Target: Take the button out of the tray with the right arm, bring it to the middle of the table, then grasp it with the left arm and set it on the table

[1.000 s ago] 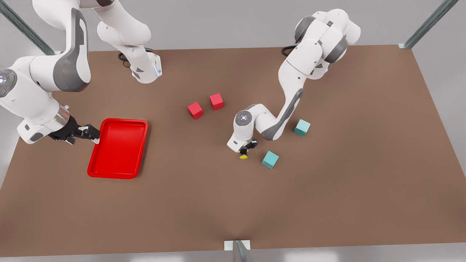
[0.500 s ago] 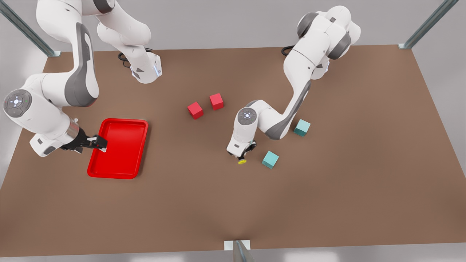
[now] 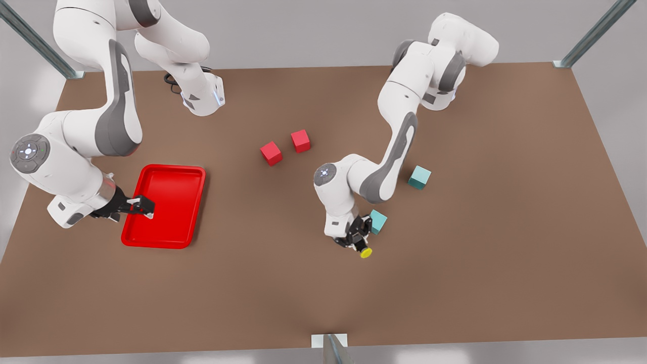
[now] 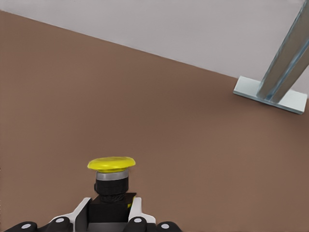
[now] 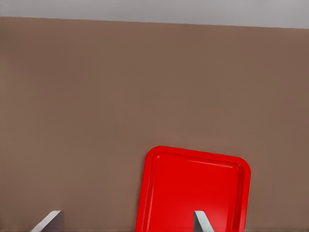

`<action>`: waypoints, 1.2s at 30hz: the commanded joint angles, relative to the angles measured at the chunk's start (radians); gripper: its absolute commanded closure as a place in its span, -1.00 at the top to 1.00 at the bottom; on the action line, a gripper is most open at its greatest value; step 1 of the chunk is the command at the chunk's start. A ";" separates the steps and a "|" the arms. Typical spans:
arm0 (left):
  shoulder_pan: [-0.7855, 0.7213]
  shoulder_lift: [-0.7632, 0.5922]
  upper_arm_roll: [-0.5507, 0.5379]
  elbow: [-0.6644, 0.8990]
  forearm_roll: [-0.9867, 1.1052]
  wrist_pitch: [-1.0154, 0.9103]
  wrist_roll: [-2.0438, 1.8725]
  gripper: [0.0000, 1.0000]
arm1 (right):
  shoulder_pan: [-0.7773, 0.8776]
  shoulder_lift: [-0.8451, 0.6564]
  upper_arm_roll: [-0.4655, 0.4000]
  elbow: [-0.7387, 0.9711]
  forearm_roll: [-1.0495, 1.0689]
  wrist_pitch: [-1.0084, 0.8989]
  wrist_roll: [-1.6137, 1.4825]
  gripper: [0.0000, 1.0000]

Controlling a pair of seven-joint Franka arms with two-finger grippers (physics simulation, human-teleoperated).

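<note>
The left gripper, pinching the button, is carrying it nearer the table edge; the right gripper, spread, is edging over the tray.

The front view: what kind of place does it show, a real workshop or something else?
Probably a simulated robot test bench, not a real workshop. A bare brown table stands inside a metal frame against plain grey walls. On it lie a red tray and small red and teal cubes, which look like practice props.

Lighting even and diffuse; soft, faint shadows under arms on the worktop; slight gloss on the tray.
</note>
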 commanded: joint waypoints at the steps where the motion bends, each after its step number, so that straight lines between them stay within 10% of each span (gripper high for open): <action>1: -0.046 0.019 0.060 0.011 0.007 -0.034 -0.358 -0.22 | -0.028 -0.002 -0.003 0.001 0.004 -0.006 -0.005 1.00; 7: -0.226 0.106 0.241 0.008 0.058 -0.128 -0.460 -0.23 | -0.046 -0.001 -0.004 0.001 0.026 0.006 -0.009 1.00; 36: -0.371 0.317 0.236 -0.015 0.356 -0.131 -0.962 -0.24 | -0.040 0.008 0.002 0.001 0.027 -0.001 -0.011 1.00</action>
